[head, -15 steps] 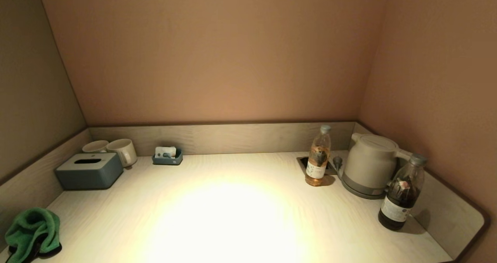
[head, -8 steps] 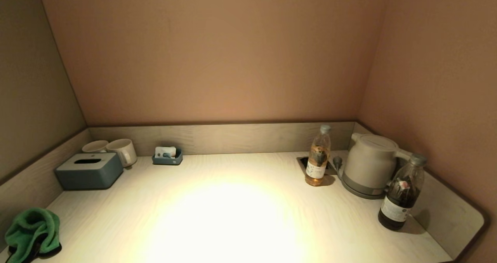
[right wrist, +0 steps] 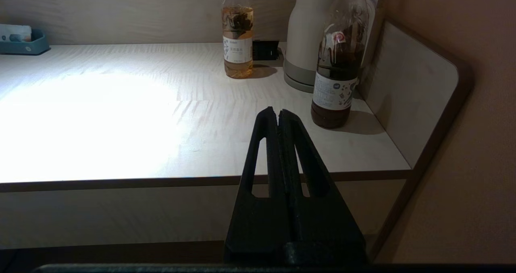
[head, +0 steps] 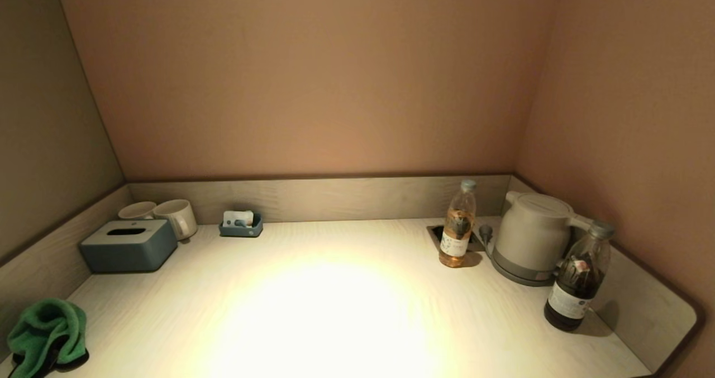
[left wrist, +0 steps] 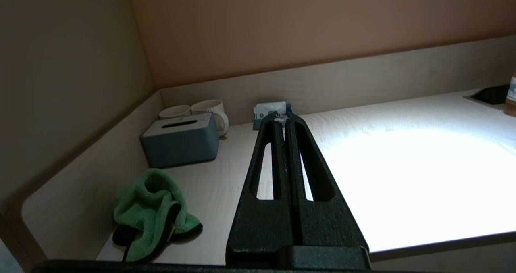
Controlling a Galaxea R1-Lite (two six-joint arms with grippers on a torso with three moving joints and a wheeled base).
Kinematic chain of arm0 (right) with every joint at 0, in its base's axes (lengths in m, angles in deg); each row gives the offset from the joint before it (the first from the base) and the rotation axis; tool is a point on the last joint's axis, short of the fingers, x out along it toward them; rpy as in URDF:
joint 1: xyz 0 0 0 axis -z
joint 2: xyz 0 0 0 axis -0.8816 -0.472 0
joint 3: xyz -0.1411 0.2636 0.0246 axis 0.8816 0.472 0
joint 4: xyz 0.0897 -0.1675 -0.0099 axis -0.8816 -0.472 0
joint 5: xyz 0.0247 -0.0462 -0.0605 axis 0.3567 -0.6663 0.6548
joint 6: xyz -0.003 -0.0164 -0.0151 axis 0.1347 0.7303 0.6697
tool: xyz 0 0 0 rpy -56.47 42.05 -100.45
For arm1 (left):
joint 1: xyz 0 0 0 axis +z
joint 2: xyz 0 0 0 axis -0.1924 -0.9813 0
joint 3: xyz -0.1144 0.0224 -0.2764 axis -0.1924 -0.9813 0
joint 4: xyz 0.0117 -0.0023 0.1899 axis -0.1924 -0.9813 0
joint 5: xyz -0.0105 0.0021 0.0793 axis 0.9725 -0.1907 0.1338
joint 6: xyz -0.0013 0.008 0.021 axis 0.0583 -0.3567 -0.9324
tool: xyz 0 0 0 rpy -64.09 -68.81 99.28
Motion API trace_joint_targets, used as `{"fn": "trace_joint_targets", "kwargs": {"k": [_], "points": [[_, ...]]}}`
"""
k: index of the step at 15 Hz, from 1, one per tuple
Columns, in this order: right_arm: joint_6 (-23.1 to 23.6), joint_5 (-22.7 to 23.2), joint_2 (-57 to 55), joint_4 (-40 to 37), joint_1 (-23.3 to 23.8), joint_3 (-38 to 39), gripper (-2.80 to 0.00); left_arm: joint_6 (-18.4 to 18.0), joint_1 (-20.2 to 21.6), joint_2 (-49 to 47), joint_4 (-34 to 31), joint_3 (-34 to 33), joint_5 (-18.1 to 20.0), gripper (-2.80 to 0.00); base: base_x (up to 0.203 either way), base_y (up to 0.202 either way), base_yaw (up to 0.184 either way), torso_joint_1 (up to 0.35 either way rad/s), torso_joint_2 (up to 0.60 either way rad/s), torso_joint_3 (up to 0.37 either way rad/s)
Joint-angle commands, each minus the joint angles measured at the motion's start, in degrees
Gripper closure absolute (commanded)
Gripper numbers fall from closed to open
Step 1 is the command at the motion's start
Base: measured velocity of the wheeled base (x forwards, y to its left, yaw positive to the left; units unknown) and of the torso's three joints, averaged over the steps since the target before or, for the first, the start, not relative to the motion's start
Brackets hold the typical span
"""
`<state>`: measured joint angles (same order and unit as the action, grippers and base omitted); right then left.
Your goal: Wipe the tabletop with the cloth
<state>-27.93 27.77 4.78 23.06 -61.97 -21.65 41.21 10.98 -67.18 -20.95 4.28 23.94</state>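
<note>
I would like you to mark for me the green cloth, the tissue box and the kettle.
green cloth [left wrist: 151,202], left wrist view, on the bunched folds at its middle.
tissue box [head: 128,246], head view, on its front face, below the slot.
kettle [head: 530,235], head view, on the side of its body.

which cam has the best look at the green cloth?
Left wrist view: the whole green cloth shows, crumpled on the tabletop, in front of the grey tissue box, beside the shut left claw. Head view has it cut off at the frame corner. Right wrist view doesn't show it.
</note>
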Motion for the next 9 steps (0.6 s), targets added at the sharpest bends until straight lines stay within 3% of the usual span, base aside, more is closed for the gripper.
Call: {"fn": "trace_joint_targets", "kwargs": {"k": [1,5,9], "points": [[0.0,0.0,-0.1,0.0,0.0,0.0,0.00,0.0,0.0,0.0,-0.5,-0.1,0.0,0.00,0.000,0.000,0.000,0.000,0.00,0.000],[0.0,0.0,-0.1,0.0,0.0,0.0,0.00,-0.3,0.0,0.0,-12.7,-0.2,-1.7,0.00,0.000,0.000,0.000,0.000,0.00,0.000],[0.0,0.0,-0.1,0.0,0.0,0.0,0.00,2.1,0.0,0.0,-13.9,-0.1,-2.3,0.00,0.000,0.000,0.000,0.000,0.00,0.000]]}}
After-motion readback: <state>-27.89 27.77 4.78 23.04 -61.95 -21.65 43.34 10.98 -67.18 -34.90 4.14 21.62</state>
